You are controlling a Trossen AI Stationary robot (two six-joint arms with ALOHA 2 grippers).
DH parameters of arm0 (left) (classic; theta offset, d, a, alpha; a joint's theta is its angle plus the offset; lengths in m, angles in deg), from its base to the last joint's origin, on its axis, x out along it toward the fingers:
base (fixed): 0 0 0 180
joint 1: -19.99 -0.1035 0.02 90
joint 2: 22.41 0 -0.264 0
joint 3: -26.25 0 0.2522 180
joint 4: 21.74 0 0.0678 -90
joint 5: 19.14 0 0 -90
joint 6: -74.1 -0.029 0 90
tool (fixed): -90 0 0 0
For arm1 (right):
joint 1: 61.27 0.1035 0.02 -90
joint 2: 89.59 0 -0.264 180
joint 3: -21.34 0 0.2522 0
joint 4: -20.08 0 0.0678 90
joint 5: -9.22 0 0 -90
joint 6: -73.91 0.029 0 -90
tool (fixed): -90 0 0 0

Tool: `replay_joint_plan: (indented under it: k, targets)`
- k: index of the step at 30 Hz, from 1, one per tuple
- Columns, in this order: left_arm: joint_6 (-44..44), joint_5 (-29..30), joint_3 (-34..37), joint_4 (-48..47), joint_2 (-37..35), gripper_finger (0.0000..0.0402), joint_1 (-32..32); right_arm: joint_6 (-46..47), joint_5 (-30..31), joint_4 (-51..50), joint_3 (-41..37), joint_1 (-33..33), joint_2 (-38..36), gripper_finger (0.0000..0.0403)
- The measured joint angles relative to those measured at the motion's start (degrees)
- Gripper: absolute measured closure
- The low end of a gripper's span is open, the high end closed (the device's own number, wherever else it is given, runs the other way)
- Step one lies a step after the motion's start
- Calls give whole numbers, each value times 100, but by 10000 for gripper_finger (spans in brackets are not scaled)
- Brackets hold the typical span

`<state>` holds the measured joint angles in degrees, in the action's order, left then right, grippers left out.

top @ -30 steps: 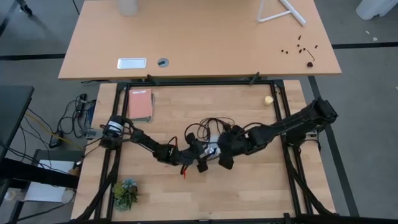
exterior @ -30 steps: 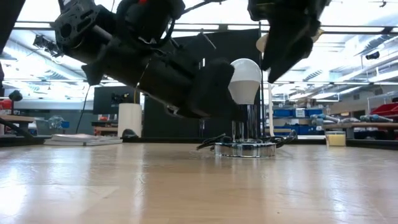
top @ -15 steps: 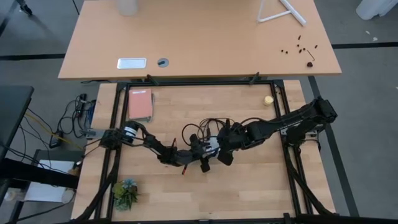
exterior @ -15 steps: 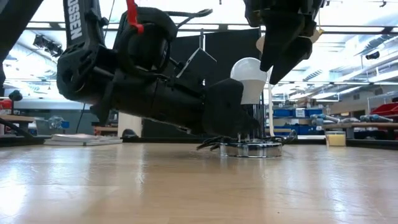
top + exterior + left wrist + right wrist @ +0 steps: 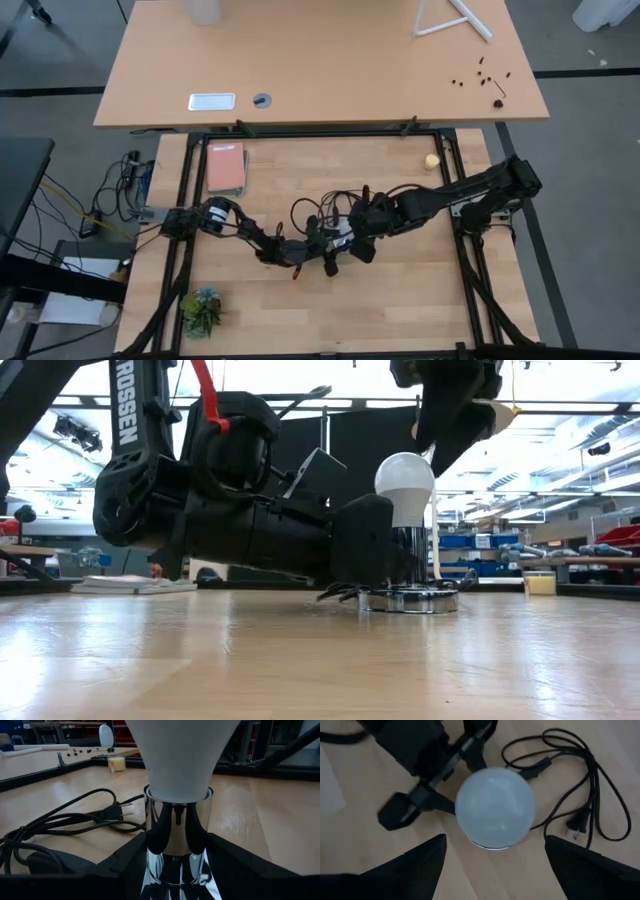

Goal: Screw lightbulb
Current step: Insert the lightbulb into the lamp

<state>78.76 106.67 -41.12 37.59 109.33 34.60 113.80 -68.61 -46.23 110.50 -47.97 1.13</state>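
The white lightbulb (image 5: 405, 485) stands upright with its base in the chrome tube of the silver socket (image 5: 408, 557), whose round foot (image 5: 410, 600) rests on the table. My left gripper (image 5: 368, 555) lies low and level at the tube, shut on it. Straight above the bulb (image 5: 495, 810) my right gripper (image 5: 495, 839) hangs open, pointing steeply down. One finger (image 5: 420, 865) stands on each side of the globe, clear of it. In the high view both grippers meet at the bulb (image 5: 345, 240) in the table's middle. My left gripper has the socket's upright chrome tube (image 5: 177, 845), just below the bulb's neck, between its two fingers (image 5: 127, 865). One finger lies against each side of the tube, with no gap showing. The fingers come in level, just above the table. The socket stands upright on its foot.
The socket's black cord and plug (image 5: 75, 815) lie looped on the table beyond the socket. A small yellow cylinder (image 5: 431, 160) sits at the far right, a pink book (image 5: 225, 167) at the far left, and a small plant (image 5: 202, 310) at the near left.
My left gripper has sunk toward the table and tipped from slanting to level, ending beside the socket's tube. My right gripper has risen a little above the bulb. The socket and bulb have slid slightly along the table.
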Motion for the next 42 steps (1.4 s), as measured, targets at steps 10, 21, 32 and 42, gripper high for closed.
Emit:
replay_joint_plan:
  k: [10, 21, 32, 42]
  targets:
    - [39, -7, 0, 57, 0, 200, 2, 466, 7, 26, 167, -33, 7, 56]
    - [160, -7, 0, 80, 0, 200, 4, 720, 625, 35, 167, 198, 7, 56]
    - [199, -5, 0, 73, -2, 200, 4, 1116, 2322, 152, 130, 1002, 314, 56]
    - [227, -4, 0, 73, -9, 200, 4, 1474, 3698, 420, -257, 1644, 391, 56]
